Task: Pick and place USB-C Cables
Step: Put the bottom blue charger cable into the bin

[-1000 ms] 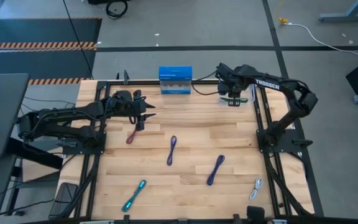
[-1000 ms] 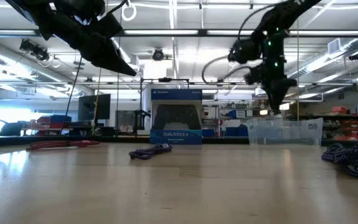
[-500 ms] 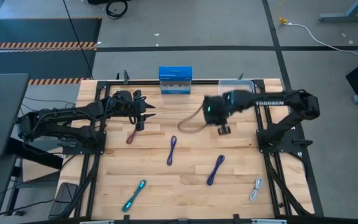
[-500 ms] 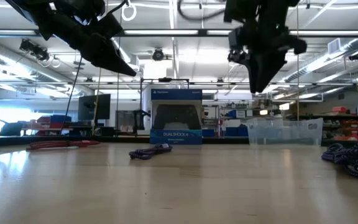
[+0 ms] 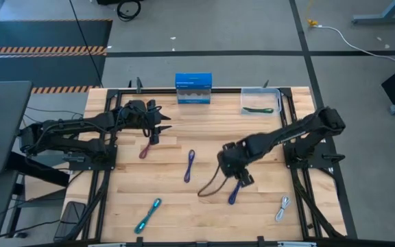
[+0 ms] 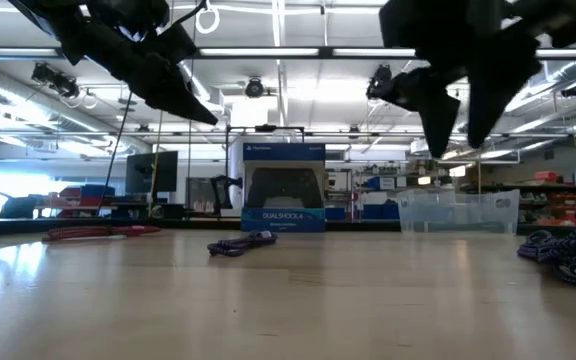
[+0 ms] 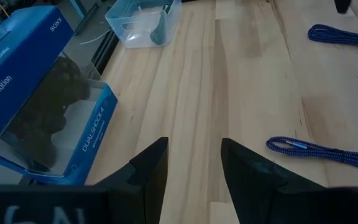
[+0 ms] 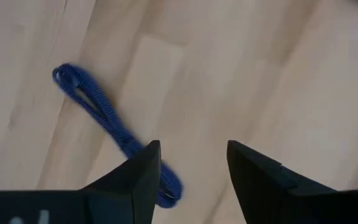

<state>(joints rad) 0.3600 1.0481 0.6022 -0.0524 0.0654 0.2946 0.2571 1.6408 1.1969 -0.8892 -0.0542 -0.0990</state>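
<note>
My right gripper [image 5: 243, 177] [image 8: 191, 171] is open and hovers over a purple cable [image 5: 236, 189] [image 8: 98, 109] lying flat on the table, clear of it in the low view [image 6: 460, 135]. My left gripper [image 5: 158, 132] [image 7: 194, 158] is open and waits in the air at the far left, above a magenta cable [image 5: 145, 151]. A second purple cable [image 5: 190, 165], a teal cable [image 5: 147, 215] and a white-grey cable [image 5: 282, 208] lie flat on the wood. A green cable [image 5: 259, 110] [image 7: 160, 25] lies inside the clear tray [image 5: 245, 103].
The blue box [image 5: 193, 89] [image 6: 283, 188] stands at the far edge, with the clear tray [image 6: 458, 210] to its right. Black frame rails run along the table's left and right sides. Bare wood lies between the cables in the middle.
My right gripper has swung from above the clear tray at the far right toward the near edge and the table's middle, and now stands over a purple cable. The tray, uncovered, shows the green cable inside. My left arm has kept still.
</note>
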